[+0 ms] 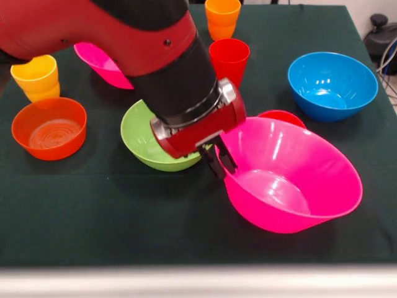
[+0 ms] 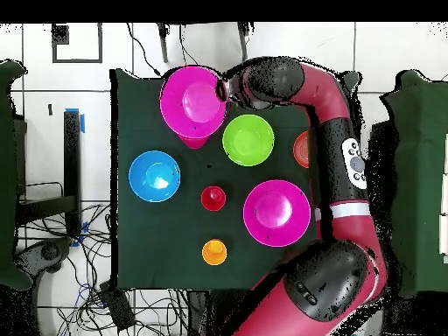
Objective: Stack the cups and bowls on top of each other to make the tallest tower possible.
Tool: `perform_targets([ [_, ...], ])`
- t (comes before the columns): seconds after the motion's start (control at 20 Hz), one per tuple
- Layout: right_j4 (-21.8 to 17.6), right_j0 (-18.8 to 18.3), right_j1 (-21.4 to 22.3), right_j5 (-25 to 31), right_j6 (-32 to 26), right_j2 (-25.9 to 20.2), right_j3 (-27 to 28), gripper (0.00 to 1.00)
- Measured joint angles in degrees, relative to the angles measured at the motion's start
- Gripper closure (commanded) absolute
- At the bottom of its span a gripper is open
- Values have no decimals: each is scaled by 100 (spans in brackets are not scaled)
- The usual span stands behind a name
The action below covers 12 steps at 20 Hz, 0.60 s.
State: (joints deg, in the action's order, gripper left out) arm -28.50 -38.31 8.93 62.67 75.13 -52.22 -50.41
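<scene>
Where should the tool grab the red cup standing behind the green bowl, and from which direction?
Grip the red cup across its upper wall just under the rim, coming straight down from above. It stands upright with its mouth open, and its tapered sides are widest there. The orange cup behind it and the lime-green bowl in front probably crowd a sideways approach.

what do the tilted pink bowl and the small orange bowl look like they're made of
Large hot-pink bowl: looks like thin glossy plastic, opaque, with bright glare spots inside. Small orange bowl: likely translucent plastic; concentric rings show through its base and it looks duller.
</scene>
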Motion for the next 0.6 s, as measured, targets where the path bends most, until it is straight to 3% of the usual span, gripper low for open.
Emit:
perform_targets([
  [0.3, -100, 246, -318, 133, -300, -2, 683, 100],
  [0.6, -103, 323, -437, 414, -553, -2, 1011, 100],
])
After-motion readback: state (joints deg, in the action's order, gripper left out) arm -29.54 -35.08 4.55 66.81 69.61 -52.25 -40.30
